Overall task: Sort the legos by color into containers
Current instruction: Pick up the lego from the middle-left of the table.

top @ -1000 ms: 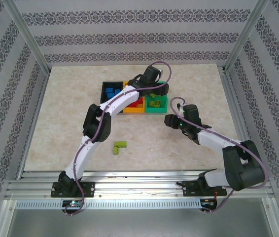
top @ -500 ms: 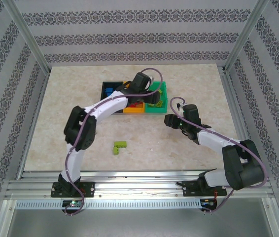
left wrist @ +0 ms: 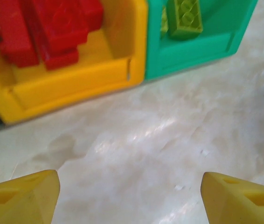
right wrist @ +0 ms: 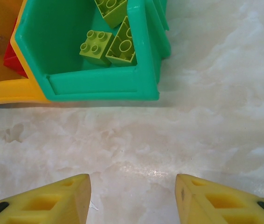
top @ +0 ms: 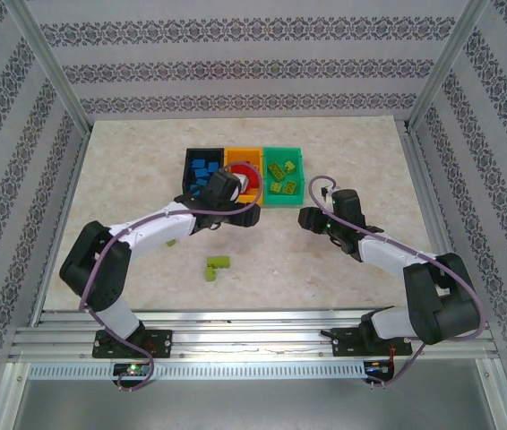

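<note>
Three containers stand side by side at the back of the table: black (top: 190, 158) with blue legos (top: 204, 167), orange (top: 239, 155) with red legos (left wrist: 48, 28), green (top: 282, 152) with yellow-green legos (top: 282, 176). A yellow-green lego (top: 218, 265) lies loose on the table nearer the front. My left gripper (top: 234, 185) hovers open and empty at the orange bin's near wall (left wrist: 71, 86), over bare table (left wrist: 129, 186). To the right of the green bin (right wrist: 99, 84), just in front of it, my right gripper (top: 305, 218) is open with nothing between its fingers (right wrist: 133, 186).
A small yellow-green piece (top: 171, 243) shows on the table beside the left forearm. Aluminium frame posts and patterned walls enclose the marble-look tabletop (top: 370, 170). A metal rail (top: 253, 327) runs along the near edge.
My left arm has drawn back from over the green bin toward the near left, folding its elbow low, and now sits in front of the orange bin. The right arm has not moved.
</note>
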